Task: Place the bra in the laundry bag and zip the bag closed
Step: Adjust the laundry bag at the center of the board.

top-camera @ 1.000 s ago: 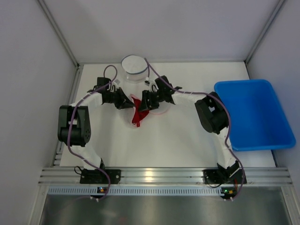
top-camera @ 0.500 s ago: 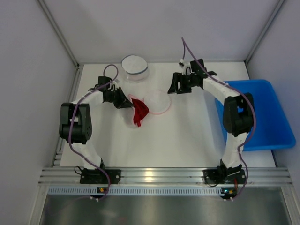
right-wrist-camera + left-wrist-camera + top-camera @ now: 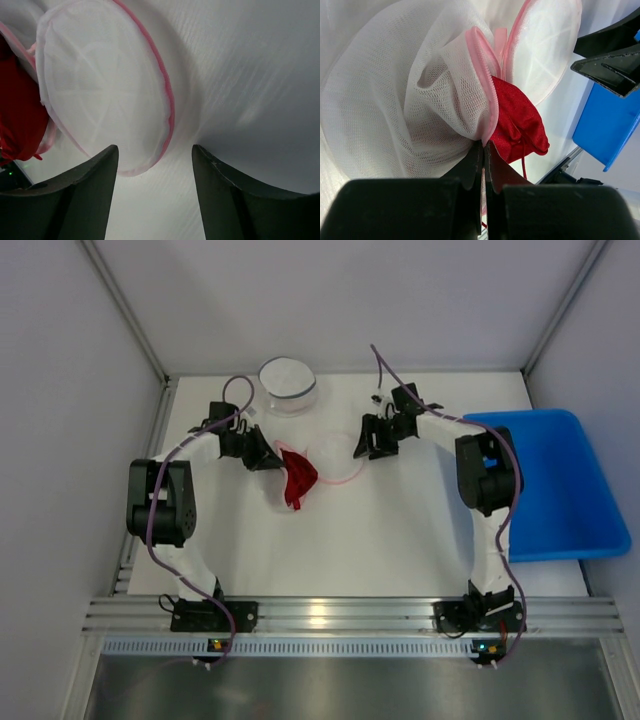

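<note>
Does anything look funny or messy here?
Yes. The red bra sticks out of the open laundry bag, whose rim the left gripper pinches, and its round lid lies open on the table, unzipped.

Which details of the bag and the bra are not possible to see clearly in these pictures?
- Zipper slider: shown in no view; the pink trim of the laundry bag folds over itself in the left wrist view.
- Bra: mesh folds hide how much sits inside; the right wrist view cuts it at the left edge.
- Left gripper: from above, too small to tell what it pinches.
</note>
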